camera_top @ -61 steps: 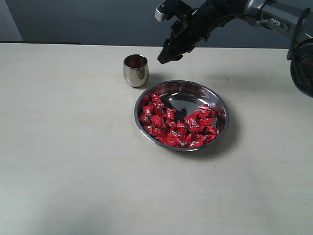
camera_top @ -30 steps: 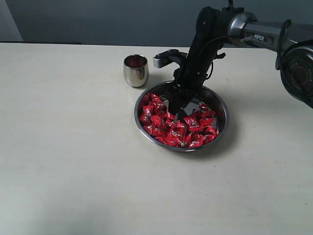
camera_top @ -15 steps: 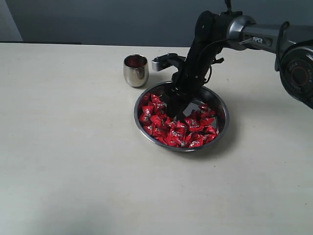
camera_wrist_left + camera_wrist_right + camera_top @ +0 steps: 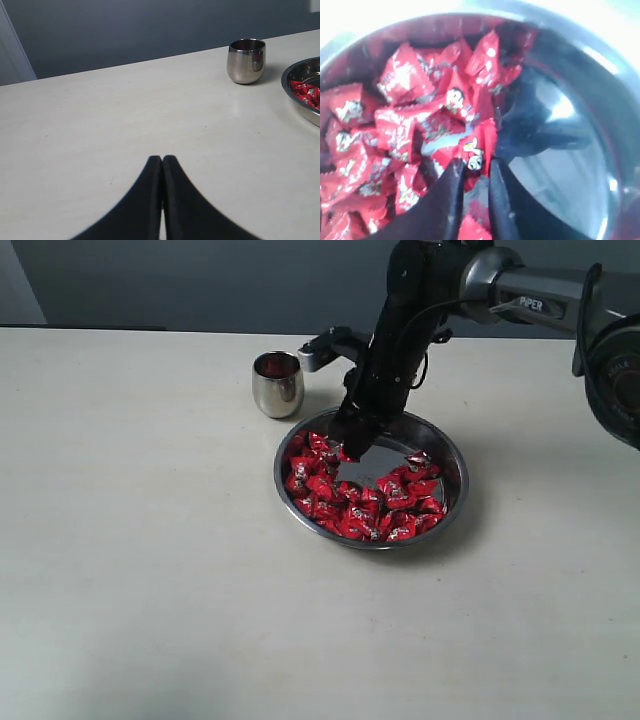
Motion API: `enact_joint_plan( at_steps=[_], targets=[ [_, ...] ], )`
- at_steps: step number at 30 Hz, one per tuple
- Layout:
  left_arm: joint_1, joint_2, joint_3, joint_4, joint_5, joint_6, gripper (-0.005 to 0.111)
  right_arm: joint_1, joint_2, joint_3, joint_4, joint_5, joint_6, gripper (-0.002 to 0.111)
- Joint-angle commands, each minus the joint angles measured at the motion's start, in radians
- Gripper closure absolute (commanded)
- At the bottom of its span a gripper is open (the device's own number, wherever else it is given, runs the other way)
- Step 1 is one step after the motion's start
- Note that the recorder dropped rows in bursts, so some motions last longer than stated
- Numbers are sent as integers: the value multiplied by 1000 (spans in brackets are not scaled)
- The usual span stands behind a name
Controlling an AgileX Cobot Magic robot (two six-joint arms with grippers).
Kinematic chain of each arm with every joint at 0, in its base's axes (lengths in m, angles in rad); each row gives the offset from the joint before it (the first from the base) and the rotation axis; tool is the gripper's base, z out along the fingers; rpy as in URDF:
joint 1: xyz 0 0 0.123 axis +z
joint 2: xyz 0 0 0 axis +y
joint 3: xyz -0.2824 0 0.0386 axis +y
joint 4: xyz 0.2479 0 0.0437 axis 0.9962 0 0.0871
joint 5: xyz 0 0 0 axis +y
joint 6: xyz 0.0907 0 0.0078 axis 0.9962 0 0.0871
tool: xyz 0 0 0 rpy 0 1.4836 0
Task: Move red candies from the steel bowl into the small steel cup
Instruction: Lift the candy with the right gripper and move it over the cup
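Right jaws on red candy (image 4: 474,151); cream table (image 4: 150,570), grey wall (image 4: 200,285).

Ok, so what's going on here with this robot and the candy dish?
The right gripper is low over the steel bowl, its fingers pinching one red candy from the pile of red candies. The small steel cup stands upright beside the bowl on the table. The pinched candy is not yet in the cup. The left gripper is shut and idle, away from both.
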Motion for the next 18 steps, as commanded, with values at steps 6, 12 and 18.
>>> enact_joint_plan(
  at_steps=[6, 12, 18],
  targets=[
    [-10, -4, -1, 0, -7, -6, 106, -3, -41, 3, 68, -500, -114, 109],
    [-10, -4, -1, 0, -7, -6, 106, -3, -39, 3, 186, -619, -343, 109],
    [-10, -4, -1, 0, -7, -6, 106, -3, -30, 3, 406, -606, -559, 109]
  ],
)
